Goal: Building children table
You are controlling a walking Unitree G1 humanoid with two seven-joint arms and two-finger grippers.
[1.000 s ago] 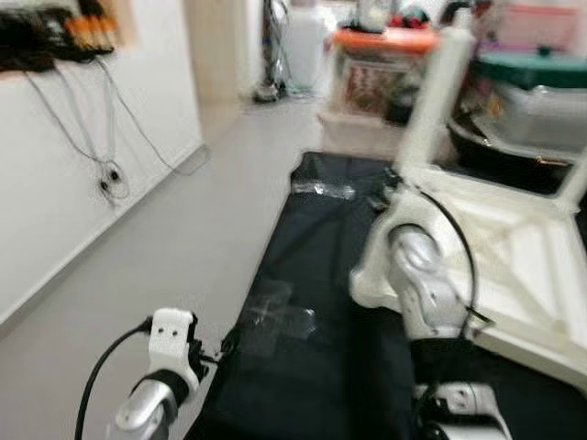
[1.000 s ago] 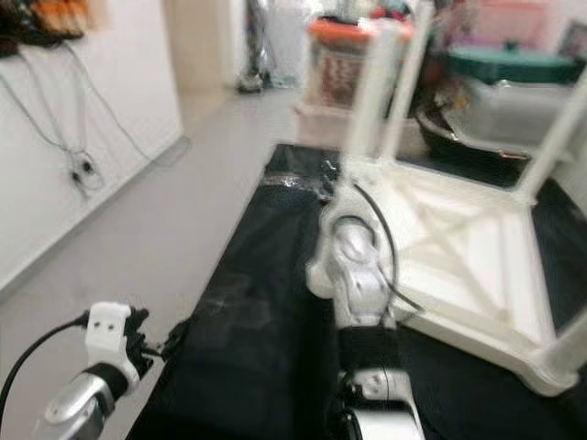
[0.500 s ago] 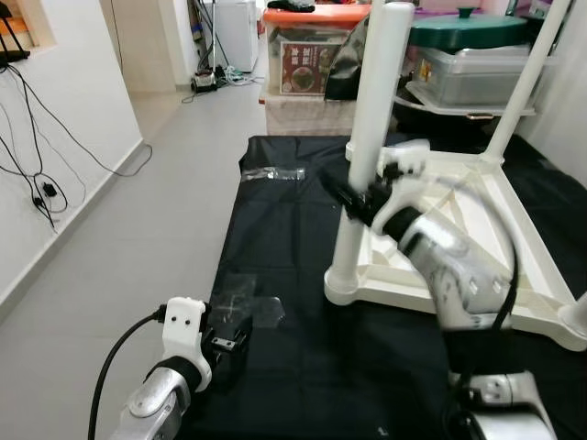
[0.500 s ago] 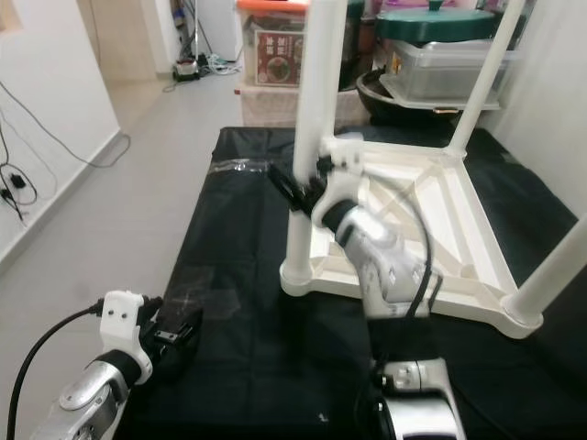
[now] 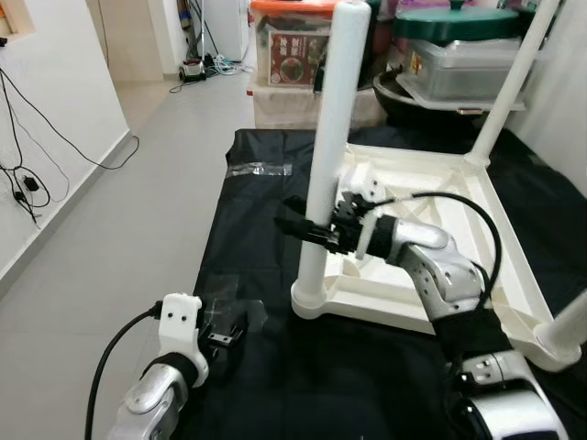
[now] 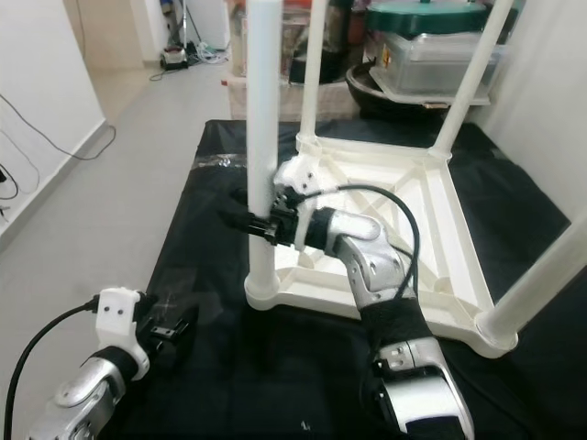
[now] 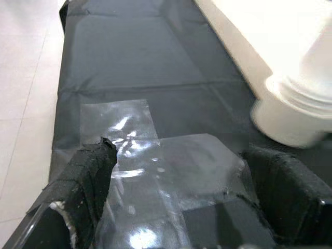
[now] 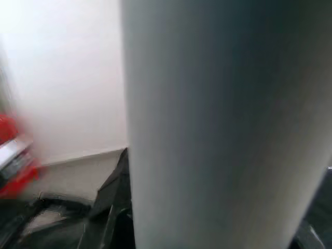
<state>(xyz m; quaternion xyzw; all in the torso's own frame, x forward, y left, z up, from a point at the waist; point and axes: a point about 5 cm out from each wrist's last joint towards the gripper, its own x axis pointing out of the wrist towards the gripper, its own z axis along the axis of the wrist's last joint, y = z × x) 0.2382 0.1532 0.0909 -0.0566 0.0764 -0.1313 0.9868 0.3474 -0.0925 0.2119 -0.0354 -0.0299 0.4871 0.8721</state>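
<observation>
Right gripper [image 5: 312, 229] at the near-left table leg [image 5: 327, 156], about a third of the way up; black fingers [image 6: 240, 221] lie to either side of the white post, closed around it. In the right wrist view the leg [image 8: 223, 124] stands very close between the fingers, blurred.

Children's table [image 5: 431, 238] upside down on a black mat [image 5: 266, 247], white underside up with cross ribs showing. Leg stands upright in the near-left corner socket. Another leg [image 5: 509, 78] upright at the far right corner, a third [image 6: 541, 275] at the near right corner, a fourth [image 6: 315, 64] at the far left corner.

Left gripper [image 5: 220, 339] low over the mat's near-left part, just beside a patch of clear tape [image 7: 150, 161] stuck to the mat. Its fingers [image 7: 85, 176] are spread apart, holding nothing; the tape lies between them in the left wrist view, with the foot of the table leg [image 7: 295, 114] close ahead.

Second strip of clear tape [image 5: 260, 169] near the mat's far-left edge. Grey floor [image 5: 119, 220] to the left, white wall with hanging cables [image 5: 27, 147]. Storage boxes [image 5: 293, 55] and a green-lidded container [image 5: 459, 50] behind the table.
</observation>
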